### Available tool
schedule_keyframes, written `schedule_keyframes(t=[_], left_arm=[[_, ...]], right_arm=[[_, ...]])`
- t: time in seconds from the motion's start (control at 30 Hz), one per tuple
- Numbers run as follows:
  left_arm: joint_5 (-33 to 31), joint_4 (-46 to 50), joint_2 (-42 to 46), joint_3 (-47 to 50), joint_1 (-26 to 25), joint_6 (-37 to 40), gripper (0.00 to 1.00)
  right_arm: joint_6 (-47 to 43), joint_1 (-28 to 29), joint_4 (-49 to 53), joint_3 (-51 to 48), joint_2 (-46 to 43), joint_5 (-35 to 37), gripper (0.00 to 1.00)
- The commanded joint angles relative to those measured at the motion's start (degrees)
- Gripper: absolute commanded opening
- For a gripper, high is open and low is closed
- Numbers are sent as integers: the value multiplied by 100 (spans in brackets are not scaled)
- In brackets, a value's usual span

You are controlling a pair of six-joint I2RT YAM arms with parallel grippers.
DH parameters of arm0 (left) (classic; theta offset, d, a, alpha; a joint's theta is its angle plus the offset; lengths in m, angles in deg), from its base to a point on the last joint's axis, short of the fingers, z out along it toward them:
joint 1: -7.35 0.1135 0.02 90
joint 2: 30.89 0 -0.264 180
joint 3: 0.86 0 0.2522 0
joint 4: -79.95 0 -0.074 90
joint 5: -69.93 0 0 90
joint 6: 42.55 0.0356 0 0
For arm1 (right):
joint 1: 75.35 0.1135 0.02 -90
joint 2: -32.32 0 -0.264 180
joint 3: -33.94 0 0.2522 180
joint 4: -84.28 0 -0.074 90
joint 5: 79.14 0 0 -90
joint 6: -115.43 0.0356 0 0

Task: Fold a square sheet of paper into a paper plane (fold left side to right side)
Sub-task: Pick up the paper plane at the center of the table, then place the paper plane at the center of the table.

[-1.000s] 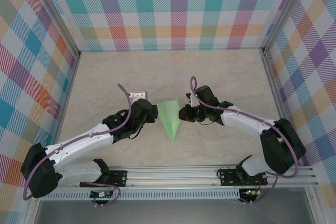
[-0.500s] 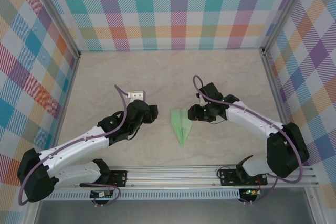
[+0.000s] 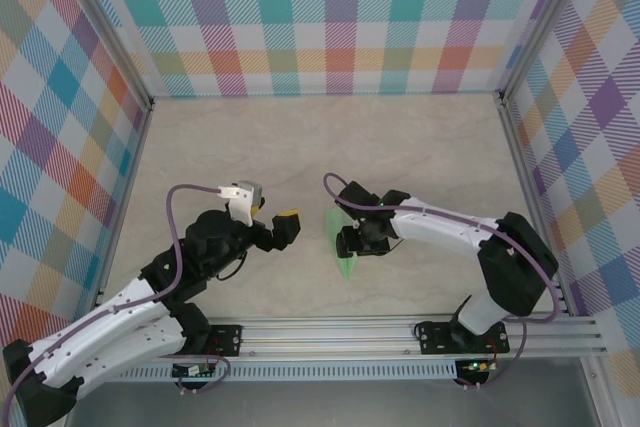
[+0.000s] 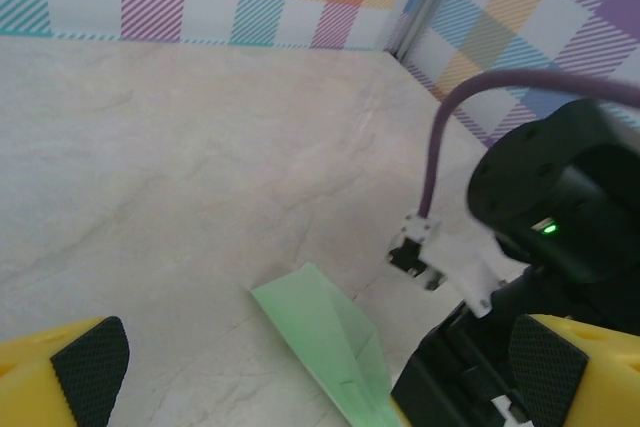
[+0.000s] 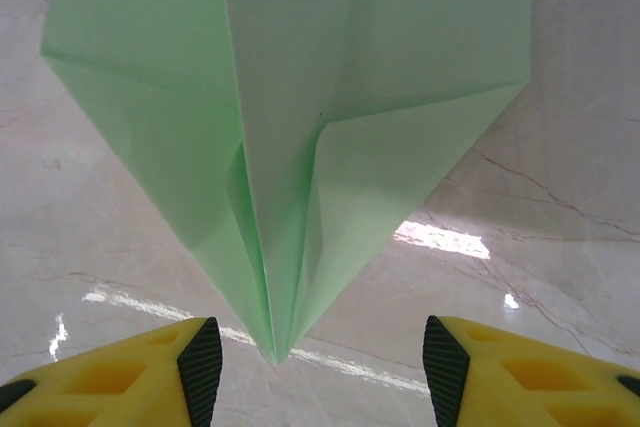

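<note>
Though half-hidden, paper plane (image 3: 346, 263) seems unheld.

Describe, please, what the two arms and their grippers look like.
The left arm and right arm have white shells, black joints and a looping purple cable each. The left gripper and right gripper have yellow fingers with black textured pads.

Your right arm (image 3: 440, 229) covers much of the paper plane (image 3: 346, 265) from above; the right wrist frame crops its wide end.
</note>
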Motion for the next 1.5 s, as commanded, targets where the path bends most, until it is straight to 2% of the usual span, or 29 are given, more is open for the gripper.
schedule_keyframes(t=[0.0,0.37,0.5,0.6,0.73,0.97,1.13,1.47], left_arm=[[43,168,198,131,21,178,100],[-14,364,375,172,25,133,100],[2,411,377,137,21,156,100],[39,460,386,118,21,143,100],[167,486,411,119,24,127,100],[407,549,407,128,25,59,100],[463,607,423,150,17,12,100],[470,653,405,165,23,-8,100]], right_arm=[[163,92,112,349,287,229,56],[201,304,-79,764,1226,353,36],[36,296,-18,986,1329,453,17],[-202,75,97,1254,1294,454,7],[-751,-507,488,1977,1509,581,6],[-1375,-1291,1424,3994,2811,953,8],[-1474,-1359,2098,5116,3716,1172,9],[-1451,-1399,2173,5612,4470,1098,10]])
